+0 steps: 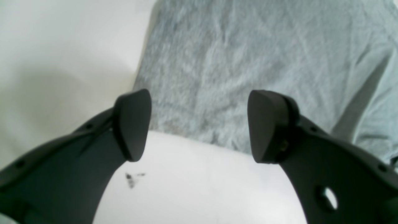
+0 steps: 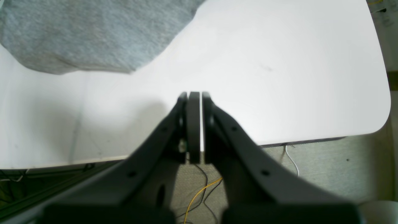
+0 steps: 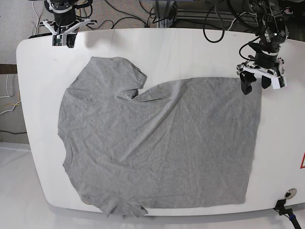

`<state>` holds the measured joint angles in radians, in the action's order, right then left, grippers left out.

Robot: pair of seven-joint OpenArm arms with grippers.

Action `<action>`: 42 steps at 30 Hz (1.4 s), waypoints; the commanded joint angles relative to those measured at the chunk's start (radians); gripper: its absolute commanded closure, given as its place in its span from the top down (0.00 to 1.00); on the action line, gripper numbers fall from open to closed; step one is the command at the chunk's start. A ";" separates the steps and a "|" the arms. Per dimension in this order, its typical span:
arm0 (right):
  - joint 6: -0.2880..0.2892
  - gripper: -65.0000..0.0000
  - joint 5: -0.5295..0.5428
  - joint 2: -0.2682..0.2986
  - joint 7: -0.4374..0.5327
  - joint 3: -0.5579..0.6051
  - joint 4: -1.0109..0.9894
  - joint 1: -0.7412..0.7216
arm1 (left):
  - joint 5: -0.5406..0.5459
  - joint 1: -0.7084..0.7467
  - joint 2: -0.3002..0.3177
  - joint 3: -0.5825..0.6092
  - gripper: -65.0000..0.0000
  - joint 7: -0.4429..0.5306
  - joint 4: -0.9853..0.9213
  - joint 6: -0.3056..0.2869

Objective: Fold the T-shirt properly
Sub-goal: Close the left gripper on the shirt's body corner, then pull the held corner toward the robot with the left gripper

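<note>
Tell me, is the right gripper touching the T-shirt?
Apart. The right wrist view shows the right gripper shut with bare white table between it and the T-shirt.

A robotics lab or test room, by the look of it; white round-cornered bench with two arms mounted at its far edge; black cables in loose tangles behind the bench; grey carpet below, strewn with a yellow wire and a white wire; red warning sticker at the bench's edge.
</note>
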<state>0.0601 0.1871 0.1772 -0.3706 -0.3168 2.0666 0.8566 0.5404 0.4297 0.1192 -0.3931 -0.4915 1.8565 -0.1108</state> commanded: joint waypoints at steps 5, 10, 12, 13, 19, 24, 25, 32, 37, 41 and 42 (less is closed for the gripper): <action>-0.002 0.00 0.001 0.006 0.024 -0.001 0.023 0.007 | 0.080 -0.072 0.014 -0.012 0.70 0.042 -0.146 -0.007; -0.002 0.00 -0.001 0.007 0.020 -0.002 0.026 0.009 | 0.086 -0.104 0.017 -0.010 0.70 0.061 -0.241 -0.011; 0.003 0.00 -0.003 0.008 0.020 -0.003 0.026 0.006 | 0.085 -0.113 0.015 -0.010 0.70 0.068 -0.263 -0.013; 0.004 0.00 -0.002 0.009 0.022 -0.001 0.024 0.006 | 0.086 -0.118 0.015 -0.009 0.69 0.068 -0.280 -0.013; 0.005 0.00 0.003 0.009 0.023 0.000 0.019 0.005 | 0.096 -0.123 0.015 -0.013 0.26 0.058 -0.301 -0.029; 0.006 0.00 0.004 0.009 0.024 0.001 0.027 0.007 | 0.106 -0.121 0.015 -0.018 0.12 0.008 -0.276 -0.067; 0.014 0.00 0.000 0.006 0.030 -0.004 0.018 -0.005 | 0.095 -0.116 0.017 -0.021 0.10 0.020 -0.300 -0.052; 0.016 0.00 0.000 0.006 0.029 -0.004 0.004 -0.008 | 0.132 -0.127 0.019 -0.089 0.21 -0.016 -0.426 -0.058; 0.016 0.00 0.001 0.005 0.029 -0.001 0.003 -0.007 | 0.130 -0.145 0.024 -0.087 0.21 -0.021 -0.498 -0.060; 0.015 0.00 0.004 0.007 0.030 0.001 -0.002 -0.007 | 0.131 -0.144 0.025 -0.081 0.21 -0.022 -0.502 -0.059; 0.016 0.00 0.001 0.007 0.029 0.000 0.001 -0.009 | 0.127 -0.143 0.024 -0.076 0.21 -0.023 -0.500 -0.062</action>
<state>0.0788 0.1875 0.1772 -0.3672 -0.3122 2.0521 0.8375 0.7307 0.2691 0.1425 -0.4770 -0.4290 1.3689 -0.2218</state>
